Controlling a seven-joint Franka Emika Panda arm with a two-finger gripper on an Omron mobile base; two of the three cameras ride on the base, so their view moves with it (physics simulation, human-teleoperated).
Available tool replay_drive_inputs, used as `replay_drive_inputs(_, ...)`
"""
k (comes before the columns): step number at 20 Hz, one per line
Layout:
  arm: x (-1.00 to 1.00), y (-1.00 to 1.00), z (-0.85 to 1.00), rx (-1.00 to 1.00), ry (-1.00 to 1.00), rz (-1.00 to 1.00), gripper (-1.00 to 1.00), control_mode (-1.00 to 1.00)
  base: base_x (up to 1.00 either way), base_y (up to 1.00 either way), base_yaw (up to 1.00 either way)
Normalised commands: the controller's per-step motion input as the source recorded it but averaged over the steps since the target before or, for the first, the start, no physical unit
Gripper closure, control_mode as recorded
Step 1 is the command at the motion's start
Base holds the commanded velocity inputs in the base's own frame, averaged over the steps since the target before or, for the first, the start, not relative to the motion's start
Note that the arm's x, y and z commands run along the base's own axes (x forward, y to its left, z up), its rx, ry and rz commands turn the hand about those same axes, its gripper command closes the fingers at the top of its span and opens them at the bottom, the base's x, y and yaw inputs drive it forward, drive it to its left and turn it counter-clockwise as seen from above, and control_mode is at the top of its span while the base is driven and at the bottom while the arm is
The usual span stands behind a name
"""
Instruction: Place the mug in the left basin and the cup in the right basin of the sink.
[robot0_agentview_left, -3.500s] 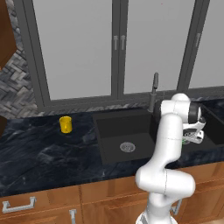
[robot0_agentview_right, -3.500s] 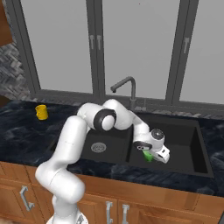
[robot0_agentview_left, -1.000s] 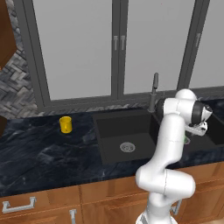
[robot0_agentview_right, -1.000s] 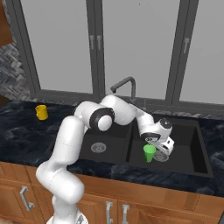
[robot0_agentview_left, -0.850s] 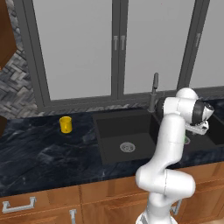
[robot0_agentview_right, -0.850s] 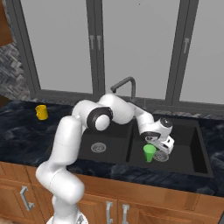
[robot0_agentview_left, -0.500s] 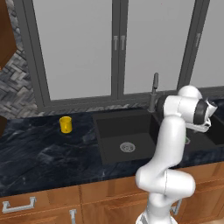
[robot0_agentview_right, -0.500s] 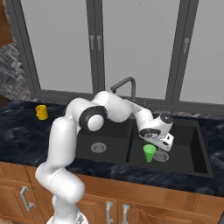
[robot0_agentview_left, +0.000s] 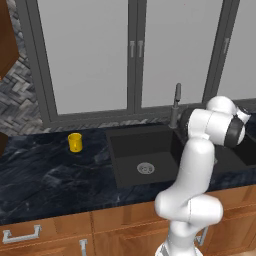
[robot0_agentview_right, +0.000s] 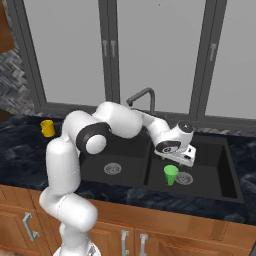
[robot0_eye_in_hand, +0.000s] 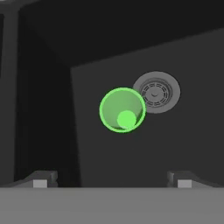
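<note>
Green cup (robot0_agentview_right: 171, 174) upright on right basin (robot0_agentview_right: 216, 172) floor just beside its drain (robot0_agentview_right: 184, 177), yellow mug (robot0_agentview_left: 75, 142) on tabletop (robot0_agentview_left: 45, 175) left of the sink's left basin (robot0_agentview_left: 131, 152), gripper (robot0_agentview_right: 180, 159) above the cup, jaws wide and holding nothing, faucet (robot0_agentview_right: 142, 97) behind.

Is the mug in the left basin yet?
No, the mug stands on the counter, left of the left basin, well outside the sink.
</note>
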Motion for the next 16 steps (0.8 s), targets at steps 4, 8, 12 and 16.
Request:
replay_drive_inputs(4,-0.25,0.23,0.35,-0.16,0.0,0.01,-1.0,-1.0,0.0,0.0,0.0)
replay_drive_inputs(8,-0.29,0.33,0.32,-0.07,0.03,0.0,-1.0,-1.0,0.0,0.0,0.0)
replay_drive_inputs(12,-0.26,0.41,0.3,-0.03,0.05,0.0,-1.0,-1.0,0.0,0.0,0.0)
replay_drive_inputs(16,-0.23,0.42,0.3,-0.02,0.08,0.0,-1.0,-1.0,0.0,0.0,0.0)
